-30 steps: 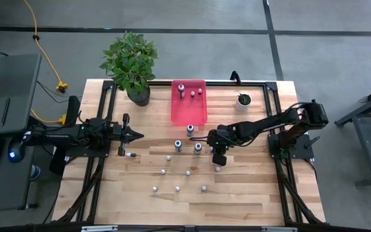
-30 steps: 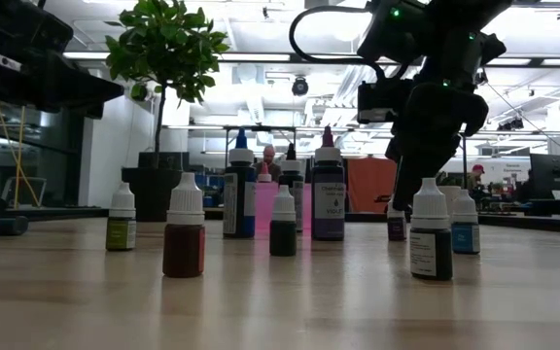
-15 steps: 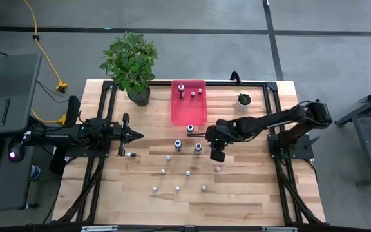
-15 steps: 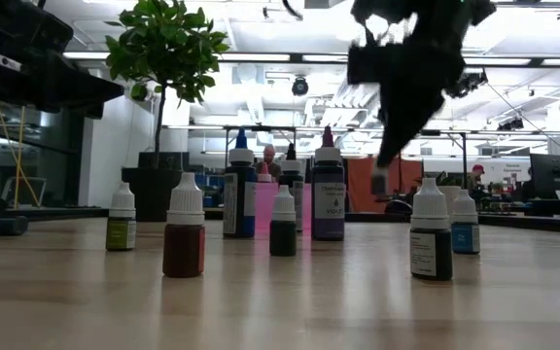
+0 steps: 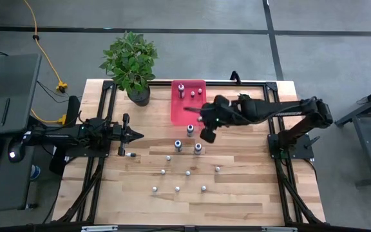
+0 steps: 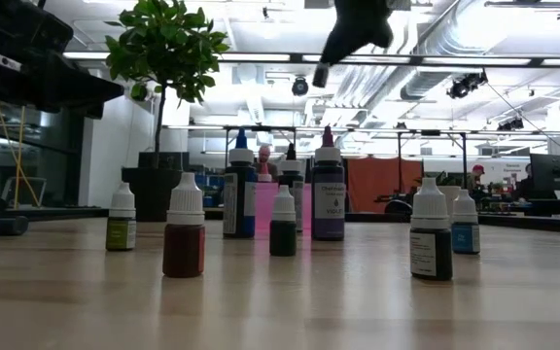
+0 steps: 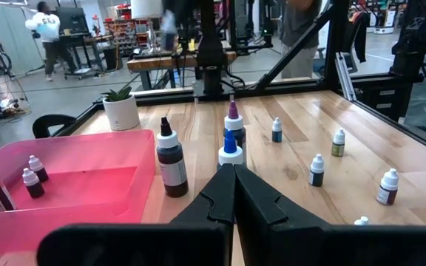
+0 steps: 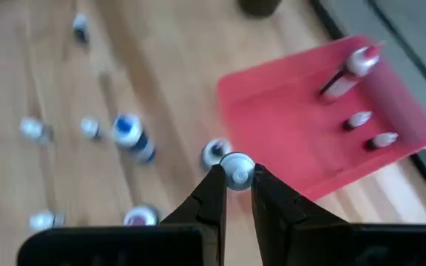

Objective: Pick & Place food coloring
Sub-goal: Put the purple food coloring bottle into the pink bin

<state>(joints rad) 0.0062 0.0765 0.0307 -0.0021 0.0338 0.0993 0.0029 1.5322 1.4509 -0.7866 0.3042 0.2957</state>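
Food coloring bottles (image 5: 177,166) stand scattered, upright, over the middle of the wooden bench (image 5: 250,193): three taller ones near the tray, some seven tiny ones spread nearer the front edge.

Largest first: potted plant (image 5: 131,63) at the bench's back edge, left of the tray. Pink tray (image 5: 187,111) at back centre, holding three bottles (image 5: 190,91) at its far end, one taller and two tiny; rest of the tray bare.

Right arm reaches across toward the tray; right pincer (image 5: 208,133) is up off the bench, just beside the tray's near right corner. Its fingers are closed almost together on one small white-capped bottle (image 8: 236,171), cap showing between the tips in the right wrist view. In the low view that pincer (image 6: 321,75) hangs high above the row of bottles.

Left arm waits at the bench's left side; left pincer (image 5: 137,136) fully closed, holding nothing, pointed toward the bottles.

Small white pot (image 5: 243,100) with a green plant sits right of the tray, well apart from the bottles.
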